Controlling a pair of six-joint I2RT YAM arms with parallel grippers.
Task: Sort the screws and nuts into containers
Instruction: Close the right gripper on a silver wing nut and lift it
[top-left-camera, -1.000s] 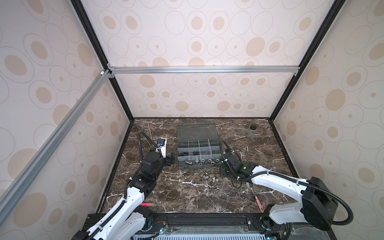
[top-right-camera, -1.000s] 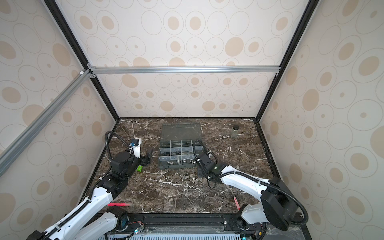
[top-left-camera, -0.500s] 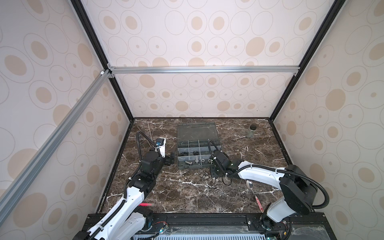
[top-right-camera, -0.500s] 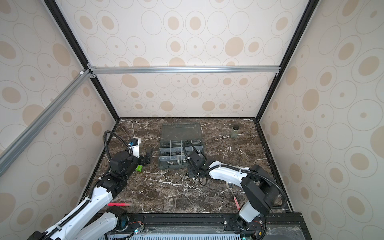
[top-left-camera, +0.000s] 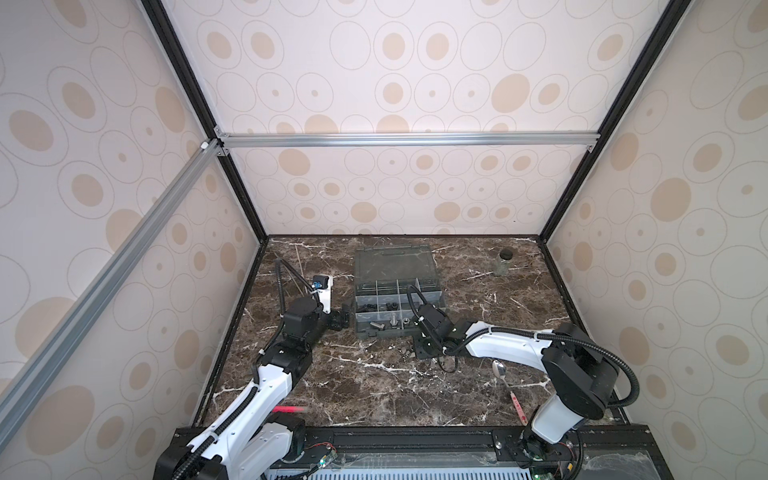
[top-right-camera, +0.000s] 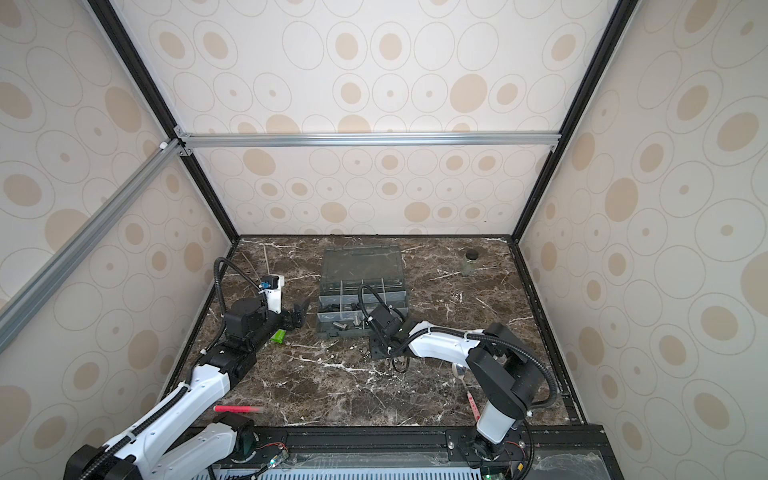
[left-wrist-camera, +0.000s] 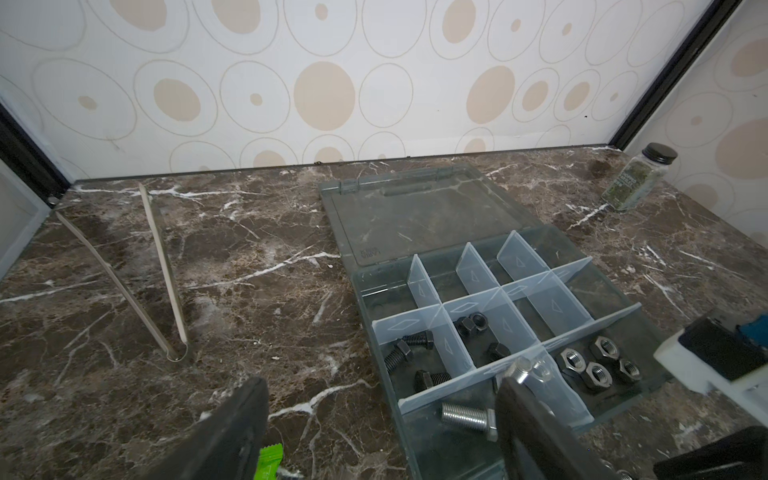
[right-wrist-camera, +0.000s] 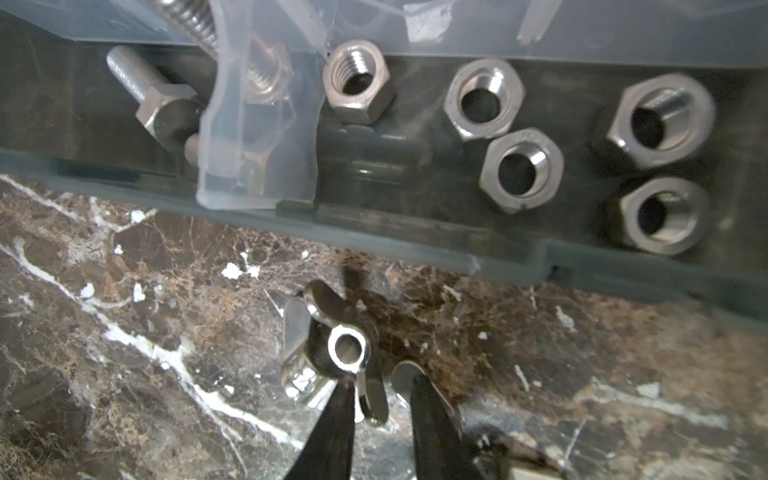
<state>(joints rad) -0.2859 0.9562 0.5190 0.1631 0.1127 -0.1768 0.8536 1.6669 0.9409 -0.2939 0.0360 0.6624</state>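
Straddling one wing of the wing nut (right-wrist-camera: 347, 347) with right gripper (right-wrist-camera: 381, 381), fingers a little apart, not pinching yet; probably picking the wing as thinnest grab edge. Lying on marble tabletop (right-wrist-camera: 124, 374) just near of organizer box (right-wrist-camera: 415, 245), hex nuts (right-wrist-camera: 482, 97) sitting in near row. Hanging left gripper (left-wrist-camera: 382, 436) wide apart, empty, at box's left.
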